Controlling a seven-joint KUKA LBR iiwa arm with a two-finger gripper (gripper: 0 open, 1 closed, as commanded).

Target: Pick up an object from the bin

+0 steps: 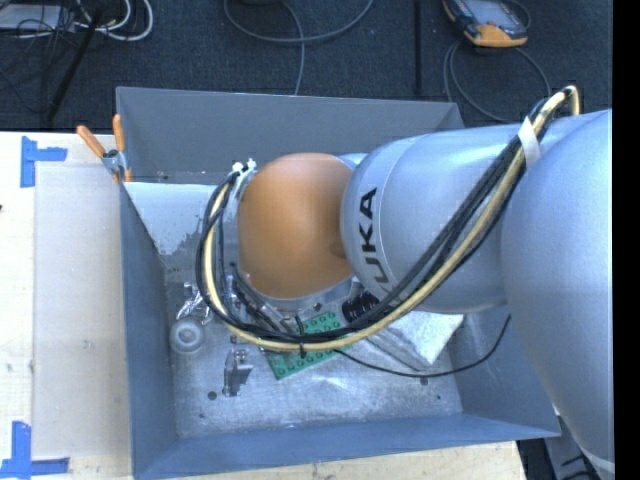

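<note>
Arm (450, 228) bent low into bin (300, 128), probably to bring pincer (238, 371) down to floor level. Pincer released or clenched: cannot tell. Nearest candidate is grey round cap (186, 336), near pincer at 8 o'clock, lying free.

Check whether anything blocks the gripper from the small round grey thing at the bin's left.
Nothing visible does. The round grey thing lies on the bare bin floor, just left of the wrist's cable loop, with nothing on top of it. What lies under the orange cover is hidden, so I cannot be sure.
</note>
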